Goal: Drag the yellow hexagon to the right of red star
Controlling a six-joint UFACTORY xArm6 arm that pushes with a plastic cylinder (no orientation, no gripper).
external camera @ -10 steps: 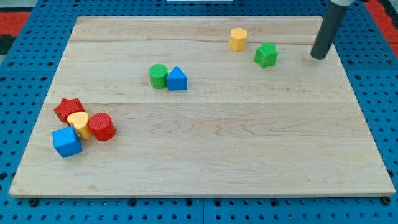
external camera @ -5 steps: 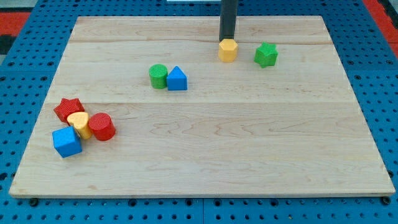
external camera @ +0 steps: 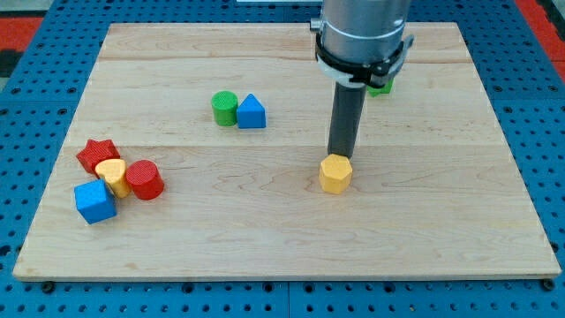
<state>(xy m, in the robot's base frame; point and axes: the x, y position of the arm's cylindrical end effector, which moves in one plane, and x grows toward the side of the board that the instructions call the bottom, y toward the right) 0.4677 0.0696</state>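
Note:
The yellow hexagon (external camera: 335,174) lies on the wooden board (external camera: 282,238), right of the middle. My tip (external camera: 339,156) stands right against the hexagon's upper side, touching it. The red star (external camera: 96,155) sits far off at the view's left, in a cluster with a yellow heart-shaped block (external camera: 112,175), a red cylinder (external camera: 144,179) and a blue cube (external camera: 94,201). The hexagon is well to the right of that cluster and slightly lower than the star.
A green cylinder (external camera: 224,108) and a blue triangular block (external camera: 252,112) stand side by side at the upper middle. A green block (external camera: 383,87) is mostly hidden behind the arm's body at the upper right. Blue pegboard surrounds the board.
My tip swept from the upper right to behind the yellow hexagon, then pushed it down the view from the board's top to the middle-right. The other blocks have not moved.

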